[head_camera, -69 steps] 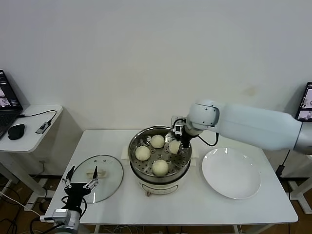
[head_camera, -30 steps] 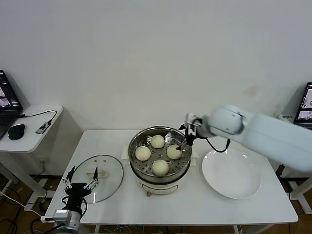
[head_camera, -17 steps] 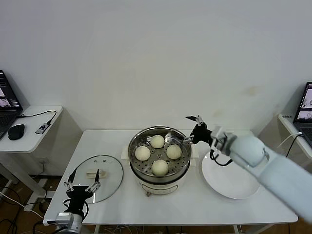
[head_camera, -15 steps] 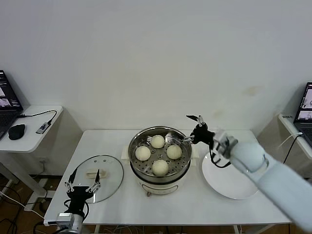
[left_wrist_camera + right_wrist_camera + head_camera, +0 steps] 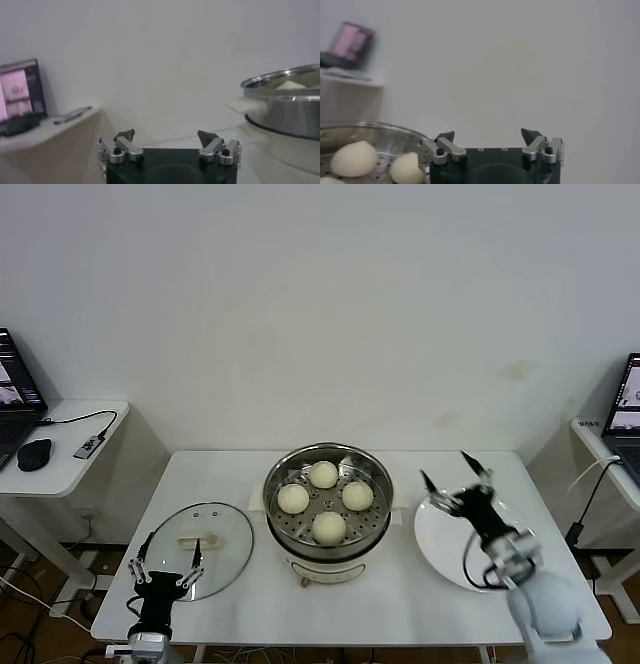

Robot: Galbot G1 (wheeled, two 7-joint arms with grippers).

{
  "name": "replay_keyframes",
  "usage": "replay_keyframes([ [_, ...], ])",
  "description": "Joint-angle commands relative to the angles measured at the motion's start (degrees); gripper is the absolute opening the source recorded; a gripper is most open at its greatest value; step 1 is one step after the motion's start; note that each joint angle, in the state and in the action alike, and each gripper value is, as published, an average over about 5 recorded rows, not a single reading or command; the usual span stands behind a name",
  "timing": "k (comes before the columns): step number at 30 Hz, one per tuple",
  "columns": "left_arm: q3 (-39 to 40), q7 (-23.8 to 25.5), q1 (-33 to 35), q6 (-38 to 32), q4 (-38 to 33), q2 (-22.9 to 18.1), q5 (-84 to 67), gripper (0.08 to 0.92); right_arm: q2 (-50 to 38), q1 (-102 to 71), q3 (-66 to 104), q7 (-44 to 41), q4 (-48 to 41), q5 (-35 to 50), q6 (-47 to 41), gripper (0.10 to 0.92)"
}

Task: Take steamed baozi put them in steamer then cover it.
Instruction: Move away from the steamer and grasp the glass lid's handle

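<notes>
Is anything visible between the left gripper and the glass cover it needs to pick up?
Nothing visible. The left gripper, open, sits at the near edge of the cover, whose handle lies unobstructed.

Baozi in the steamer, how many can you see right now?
4, all on the perforated tray inside the steamer: one at the back, one on the robot's left, one on its right, one at the front. None looks hidden.

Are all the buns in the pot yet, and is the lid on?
All four steamed baozi sit in the steamer, and the white plate is bare. Nothing is in hand: the right gripper is open above the plate, and the left gripper is open by the cover. The cover must go on.
</notes>
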Motion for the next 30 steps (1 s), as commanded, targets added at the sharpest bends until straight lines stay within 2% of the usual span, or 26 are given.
replay_keyframes([
  [1, -3.42, -0.56, 0.95, -2.93, 6.37, 7.57, 41.03, 0.823, 12.81, -14.12, 21.23, 8.73, 1.02, -4.93, 0.25, 0.823],
  [5, -2.94, -1.11, 0.01, -4.74, 9.42, 10.57, 48.87, 0.823, 13.65, -14.59, 23.84, 12.14, -1.05, -4.85, 0.88, 0.823],
  [9, -1.38, -0.76, -2.68, -4.82, 12.52, 11.85, 52.84, 0.823, 14.53, -16.01, 24.68, 12.43, -1.69, -4.55, 2.09, 0.823],
  [19, 0.89, -0.43, -12.13, -5.07, 22.08, 12.85, 53.80, 0.823, 16.51, -17.72, 22.71, 10.25, 1.68, -3.20, 3.68, 0.823],
  [30, 2.47, -0.01, -19.95, -5.30, 27.26, 11.57, 53.69, 0.823, 17.52, -17.25, 21.64, 9.53, 1.68, -3.55, 4.37, 0.823],
])
